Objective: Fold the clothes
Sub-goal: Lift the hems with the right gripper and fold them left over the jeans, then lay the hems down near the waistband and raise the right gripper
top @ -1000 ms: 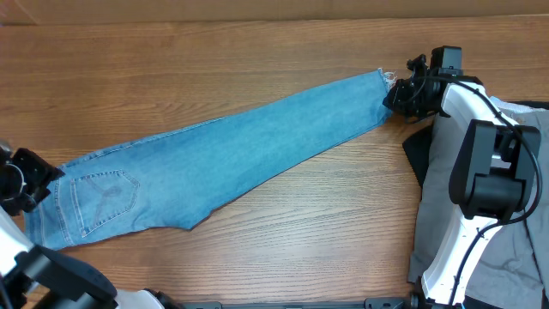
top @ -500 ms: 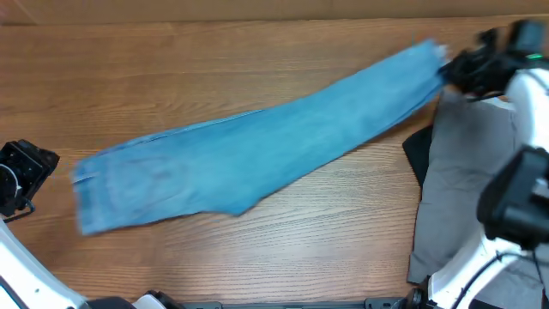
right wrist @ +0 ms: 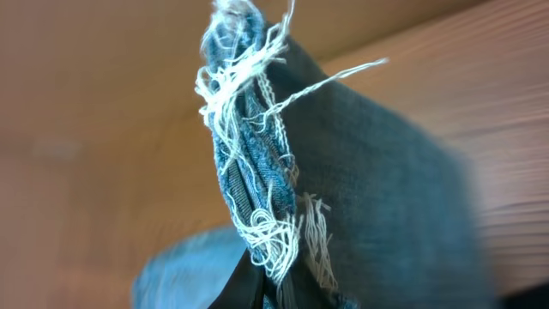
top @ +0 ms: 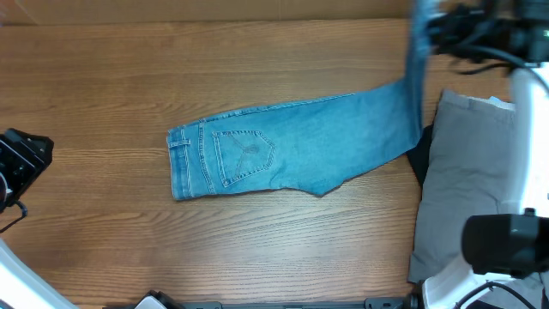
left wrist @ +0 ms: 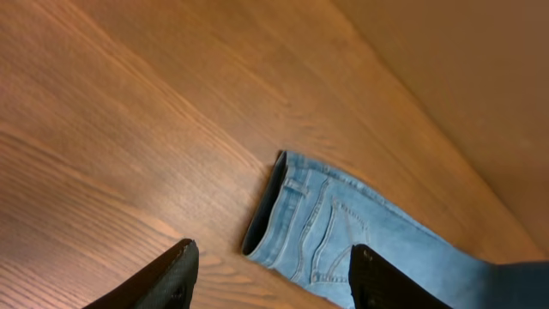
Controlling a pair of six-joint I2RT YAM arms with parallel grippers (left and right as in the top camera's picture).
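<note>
Jeans, faded light-blue, pocket up, frayed hem pinched in right gripper; left gripper wide.

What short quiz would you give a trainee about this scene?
1. True or false: the left fingers hold the jeans.
2. Which end of the jeans is off the table? A: waistband. B: hem. C: neither.
3. Fill in: the back pocket faces ____.

Key: 1 false, they are open and apart from the jeans; 2 B; 3 up.
</note>
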